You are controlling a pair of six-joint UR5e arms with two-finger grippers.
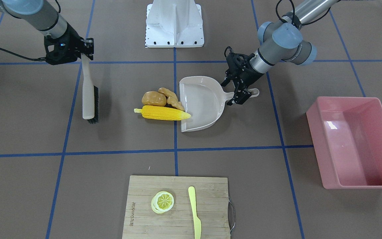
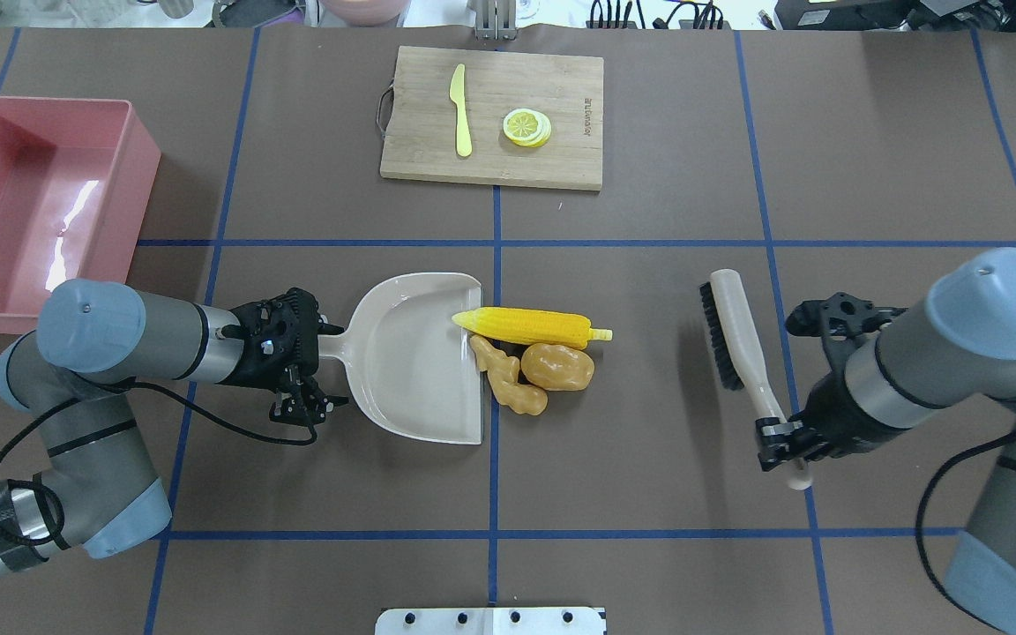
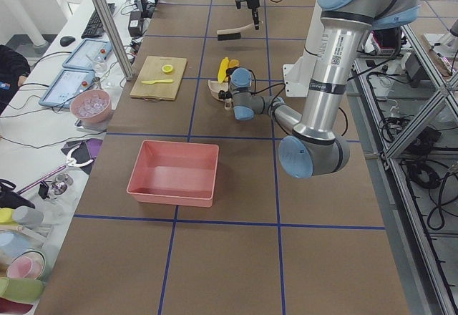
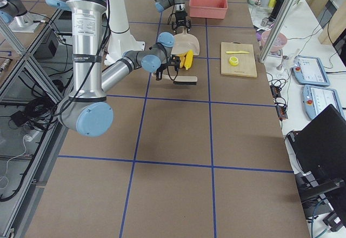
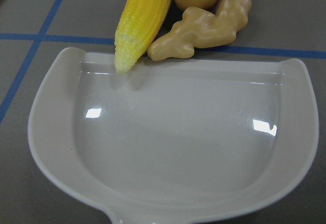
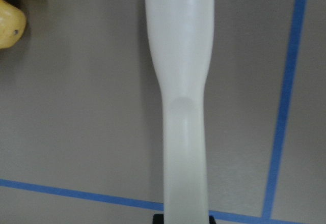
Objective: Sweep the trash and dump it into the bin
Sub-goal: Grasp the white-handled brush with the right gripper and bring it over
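The trash lies mid-table: a yellow corn cob (image 1: 164,113), a brown potato (image 1: 153,98) and a tan ginger root (image 1: 172,98), all against the open lip of the beige dustpan (image 1: 204,103). The corn's tip (image 5: 125,56) rests on the lip. My left gripper (image 1: 245,91) is open at the dustpan's handle. My right gripper (image 1: 86,49) is shut on the handle of a white brush (image 1: 88,96), held apart from the trash with its black bristles toward it. The pink bin (image 2: 139,194) stands empty beyond my left arm.
A wooden cutting board (image 1: 144,192) at the operators' edge carries a lemon slice (image 1: 162,201) and a yellow knife (image 1: 194,212). The white robot base (image 1: 174,23) is at the near edge. Blue tape lines cross the brown table.
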